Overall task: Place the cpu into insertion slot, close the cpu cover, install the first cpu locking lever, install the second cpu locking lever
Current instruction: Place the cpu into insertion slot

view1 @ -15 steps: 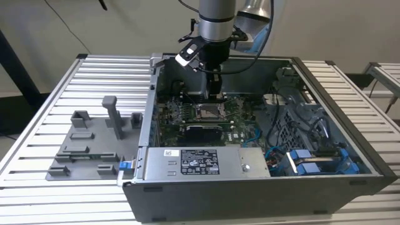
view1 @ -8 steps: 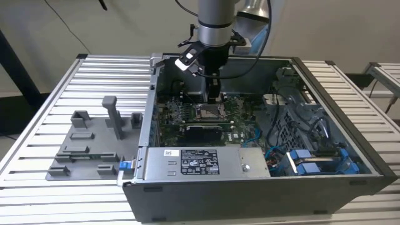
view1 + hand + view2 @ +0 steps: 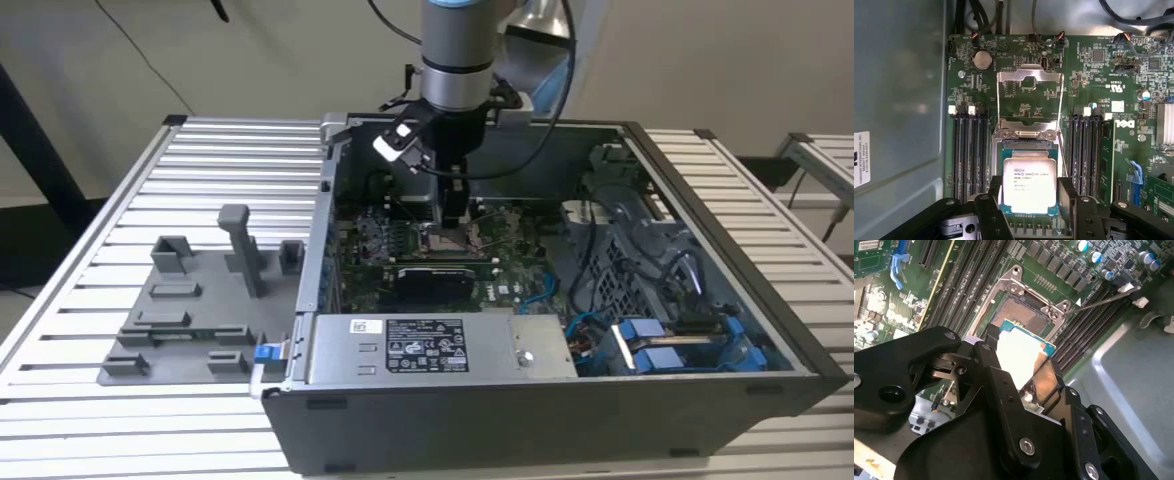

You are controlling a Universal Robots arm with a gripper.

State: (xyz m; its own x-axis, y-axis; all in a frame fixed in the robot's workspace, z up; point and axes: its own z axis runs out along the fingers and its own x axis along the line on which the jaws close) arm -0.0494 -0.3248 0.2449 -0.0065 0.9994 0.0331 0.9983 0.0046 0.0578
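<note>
cpu (image 3: 1030, 182): silver top, green edge | hand (image 3: 1031, 195): black | cpu cover (image 3: 1030, 74): silver

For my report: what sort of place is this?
Probably a robot test bench for computer assembly: an open computer case on a slatted metal table, the gripper holding the cpu above the motherboard.

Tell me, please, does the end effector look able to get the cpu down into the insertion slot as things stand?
Probably yes. The end effector holds the cpu close over the insertion slot, and the cpu cover is swung back off it, so nothing seems to block the way down.
</note>
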